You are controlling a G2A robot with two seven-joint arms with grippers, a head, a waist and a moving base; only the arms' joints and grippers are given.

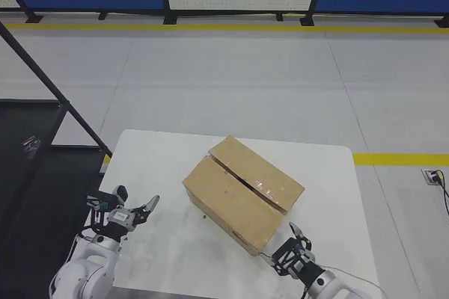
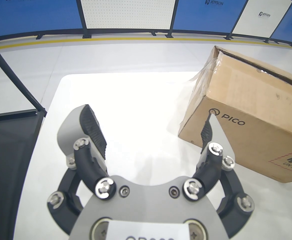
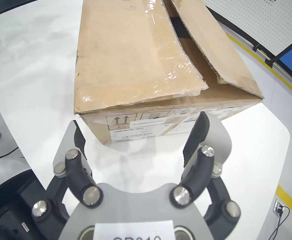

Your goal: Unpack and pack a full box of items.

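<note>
Cardboard box [image 1: 243, 193] is faced from the surface's [image 1: 157, 161] near edge by two pincers: the left pincer [image 2: 148, 116] is held spread near the left corner, the right pincer [image 3: 139, 122] spread just short of the box's end. The box is set askew mid-surface; its contents are hidden under barely parted top flaps [image 3: 136, 51].

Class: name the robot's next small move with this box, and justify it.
Probably raise the right pincer to the ajar flap and lift it. The flaps of the cardboard box are down with a gap along the seam; the right pincer is open at its end, the left pincer open farther off.
</note>
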